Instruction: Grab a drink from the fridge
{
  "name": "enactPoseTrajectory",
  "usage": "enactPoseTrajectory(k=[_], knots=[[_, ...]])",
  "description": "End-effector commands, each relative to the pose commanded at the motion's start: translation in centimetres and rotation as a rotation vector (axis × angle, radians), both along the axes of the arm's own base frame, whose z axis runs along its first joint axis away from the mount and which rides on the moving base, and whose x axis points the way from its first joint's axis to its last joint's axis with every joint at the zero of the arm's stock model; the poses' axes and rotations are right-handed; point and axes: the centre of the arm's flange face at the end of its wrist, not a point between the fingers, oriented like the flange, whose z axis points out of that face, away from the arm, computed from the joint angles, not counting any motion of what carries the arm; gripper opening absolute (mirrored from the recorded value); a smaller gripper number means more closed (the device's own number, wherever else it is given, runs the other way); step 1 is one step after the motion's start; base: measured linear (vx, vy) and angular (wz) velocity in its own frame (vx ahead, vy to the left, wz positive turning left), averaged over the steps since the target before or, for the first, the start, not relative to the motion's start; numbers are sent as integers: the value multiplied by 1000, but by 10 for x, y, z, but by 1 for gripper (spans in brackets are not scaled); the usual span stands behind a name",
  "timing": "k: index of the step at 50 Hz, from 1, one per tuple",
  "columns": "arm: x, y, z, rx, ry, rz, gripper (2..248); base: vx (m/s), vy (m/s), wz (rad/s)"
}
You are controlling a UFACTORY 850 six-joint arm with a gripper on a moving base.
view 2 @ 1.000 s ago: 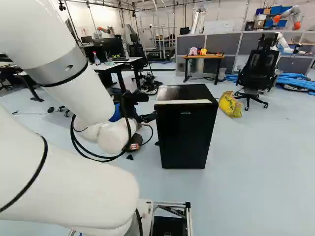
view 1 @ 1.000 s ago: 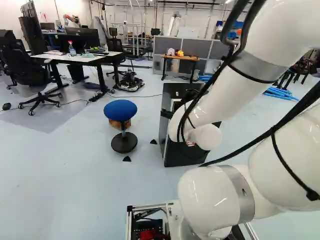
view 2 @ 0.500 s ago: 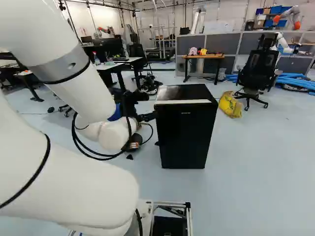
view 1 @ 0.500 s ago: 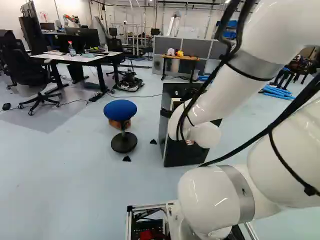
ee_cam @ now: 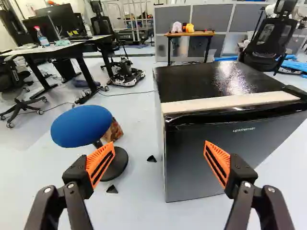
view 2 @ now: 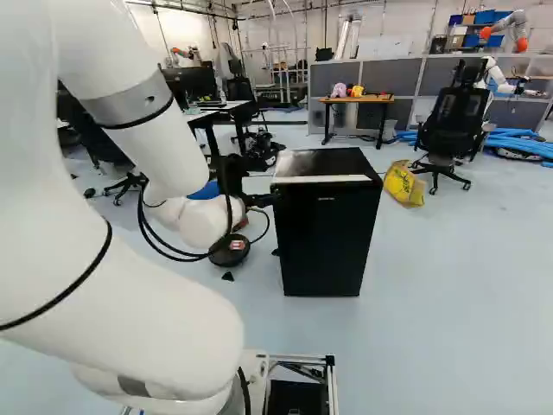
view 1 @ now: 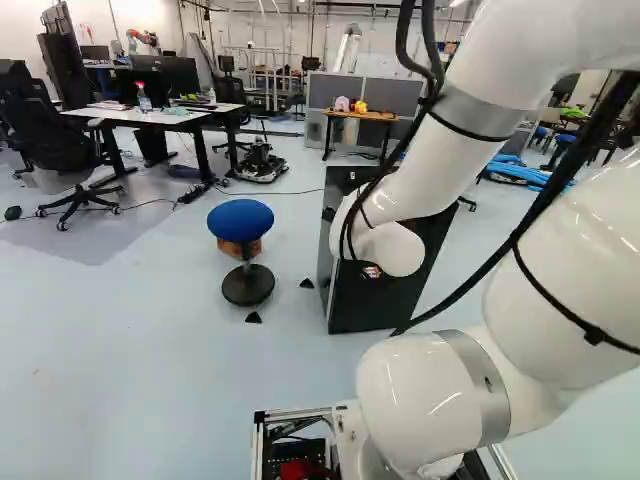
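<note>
Fridge [view 2: 328, 242] stands upright with its door closed, right of the blue stool [view 1: 240, 219], as the gripper [view 2: 243, 183] (released, fingers spread wide) hovers near its left side.

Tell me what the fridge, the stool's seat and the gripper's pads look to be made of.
The fridge looks like dark painted metal, glossy on top, where light glares back; a plastic skin is possible. The seat seems covered in matt blue fabric, since it shows no sharp highlight. The pads look like matt orange rubber or flexible plastic, slotted as if moulded or printed.
</note>
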Motion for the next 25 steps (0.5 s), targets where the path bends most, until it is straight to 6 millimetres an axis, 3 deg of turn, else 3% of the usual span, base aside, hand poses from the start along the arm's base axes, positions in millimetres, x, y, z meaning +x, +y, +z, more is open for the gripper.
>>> enactPoseTrajectory(k=[25], knots=[[51, 8, -20, 28, 51, -66, 247, 0, 0, 0]])
